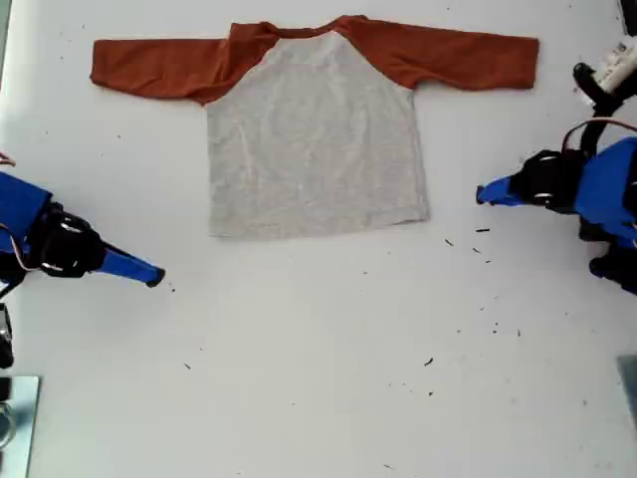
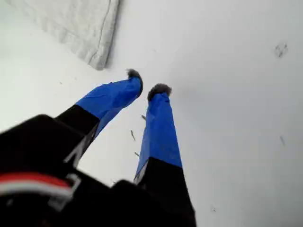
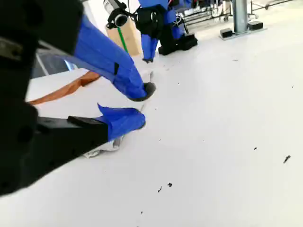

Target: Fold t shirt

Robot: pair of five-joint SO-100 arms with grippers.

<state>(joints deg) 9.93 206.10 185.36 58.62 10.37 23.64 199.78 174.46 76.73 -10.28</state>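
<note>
Bright, even light; soft wrist-view blur.

1. Flat on the worktop [image 1: 318, 398], in the upper part of the exterior view: the t shirt [image 1: 314, 149], sleeves spread toward that view's left and right, hem toward its lower side.
2. At the exterior view's right, near the hem's corner but apart from it: my first end effector [image 1: 482, 195], pointing at the shirt.
3. At the exterior view's left, below the hem's other corner and apart from it: my second end effector [image 1: 156, 278].
4. Scattered on the worktop below the hem, toward the exterior view's right: small specks [image 1: 429, 361].
</note>
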